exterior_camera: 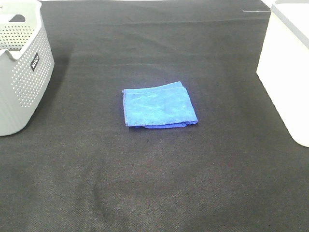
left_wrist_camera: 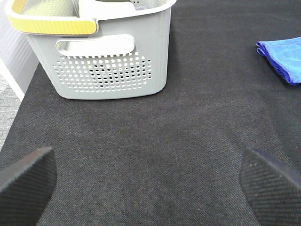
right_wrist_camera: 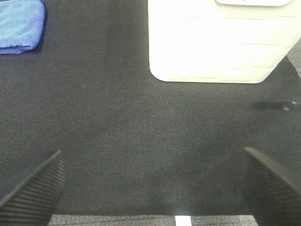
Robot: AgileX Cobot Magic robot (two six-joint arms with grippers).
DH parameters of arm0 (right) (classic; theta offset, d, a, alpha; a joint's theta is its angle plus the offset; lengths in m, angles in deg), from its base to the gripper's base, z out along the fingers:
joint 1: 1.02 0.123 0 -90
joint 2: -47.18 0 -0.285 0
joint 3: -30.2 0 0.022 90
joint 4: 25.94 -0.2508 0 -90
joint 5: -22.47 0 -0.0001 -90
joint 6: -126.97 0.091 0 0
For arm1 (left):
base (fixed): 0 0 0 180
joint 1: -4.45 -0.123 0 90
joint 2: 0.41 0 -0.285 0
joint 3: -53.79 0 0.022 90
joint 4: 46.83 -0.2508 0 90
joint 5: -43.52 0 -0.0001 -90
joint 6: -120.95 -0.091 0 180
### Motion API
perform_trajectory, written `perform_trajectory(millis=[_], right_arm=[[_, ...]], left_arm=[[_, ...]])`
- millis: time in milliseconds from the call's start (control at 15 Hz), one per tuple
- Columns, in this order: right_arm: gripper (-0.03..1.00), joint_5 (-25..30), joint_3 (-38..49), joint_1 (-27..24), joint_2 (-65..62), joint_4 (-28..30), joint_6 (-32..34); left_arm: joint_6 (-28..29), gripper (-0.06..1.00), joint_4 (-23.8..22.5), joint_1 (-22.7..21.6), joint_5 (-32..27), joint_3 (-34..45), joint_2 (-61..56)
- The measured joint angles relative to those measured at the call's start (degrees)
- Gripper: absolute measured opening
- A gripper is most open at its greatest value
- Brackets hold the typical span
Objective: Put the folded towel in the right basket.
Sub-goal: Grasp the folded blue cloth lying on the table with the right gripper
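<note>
The blue towel (exterior_camera: 159,105) lay folded flat in a rough square at mid-bench, well apart from the white, smooth-walled basket (exterior_camera: 286,72) standing upright at the right edge.

Both the grey basket (exterior_camera: 24,82) and the white basket (exterior_camera: 285,82) run off the overhead view's edges, their insides mostly hidden

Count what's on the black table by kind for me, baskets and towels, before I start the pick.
Baskets: 2 (grey basket, white basket)
Towels: 1 (blue folded towel)
Total: 3
</note>
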Motion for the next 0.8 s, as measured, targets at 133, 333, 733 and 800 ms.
perform_trajectory(millis=[133,333,733,800], right_arm=[[0.96,0.0,0.0,0.0,0.0,0.0,0.0],[0.96,0.0,0.0,0.0,0.0,0.0,0.0],[0.96,0.0,0.0,0.0,0.0,0.0,0.0],[0.96,0.0,0.0,0.0,0.0,0.0,0.0]], left_arm=[[0.0,0.99,0.0,0.0,0.0,0.0,0.0],[0.0,0.99,0.0,0.0,0.0,0.0,0.0],[0.0,0.99,0.0,0.0,0.0,0.0,0.0],[0.0,0.99,0.0,0.0,0.0,0.0,0.0]])
